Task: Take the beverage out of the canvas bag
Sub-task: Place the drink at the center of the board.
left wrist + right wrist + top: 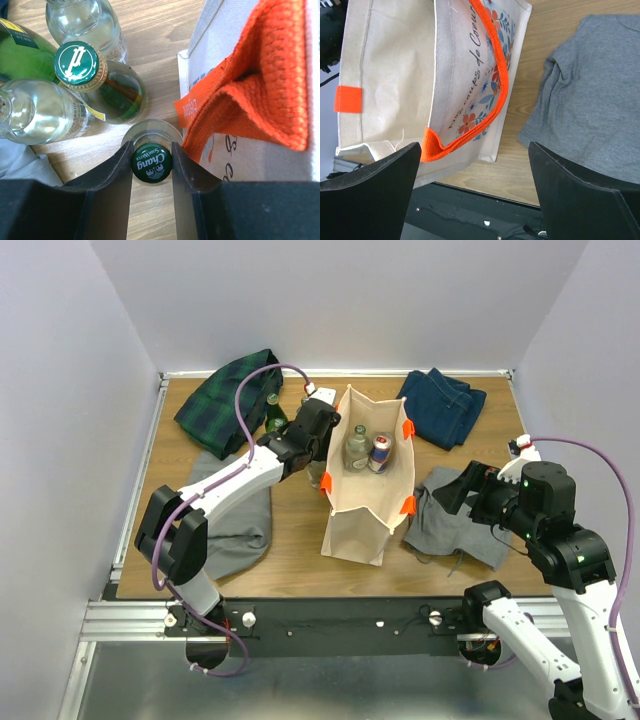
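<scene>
Several bottles [76, 62] are standing close together left of the bag, leaving little free room between them. Just right of them, the left gripper [151, 144] is clamping the green cap of the Chang bottle [151, 163], which is standing just beside the canvas bag [352, 515]. That beige bag, orange-handled and flower-printed, is standing upright mid-table, its mouth gaping over a clear bottle [357, 447] and a can [380, 452]. Further right, the right gripper [474, 150] is hanging spread wide above a grey cloth [590, 95].
</scene>
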